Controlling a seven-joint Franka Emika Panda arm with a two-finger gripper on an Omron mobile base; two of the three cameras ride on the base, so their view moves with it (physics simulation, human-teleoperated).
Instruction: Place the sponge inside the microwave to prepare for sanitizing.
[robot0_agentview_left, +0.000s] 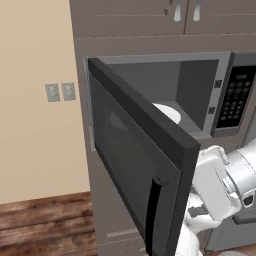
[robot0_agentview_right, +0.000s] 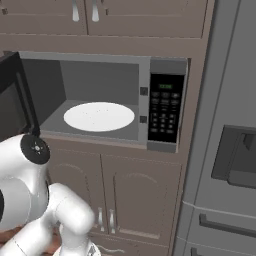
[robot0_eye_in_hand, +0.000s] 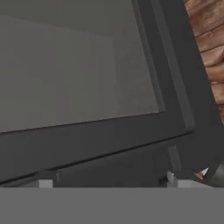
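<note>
The microwave (robot0_agentview_right: 100, 100) stands with its door (robot0_agentview_left: 135, 165) partly open and its white turntable (robot0_agentview_right: 99, 116) bare; where the sponge lies I cannot tell. The gripper (robot0_eye_in_hand: 109, 181) sits just beside the door's inner face with jaws spread wide and nothing between them. So the door-opening step looks unfinished, and the next move calls for pushing the door further open.

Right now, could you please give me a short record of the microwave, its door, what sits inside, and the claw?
microwave: built in under the upper cabinets, keypad on its right
door: swung open to the left
cavity: white turntable, nothing on it
sponge: not inside the cavity
claw: open, close to the door's dark frame, holding nothing
floor: wood planks
</note>
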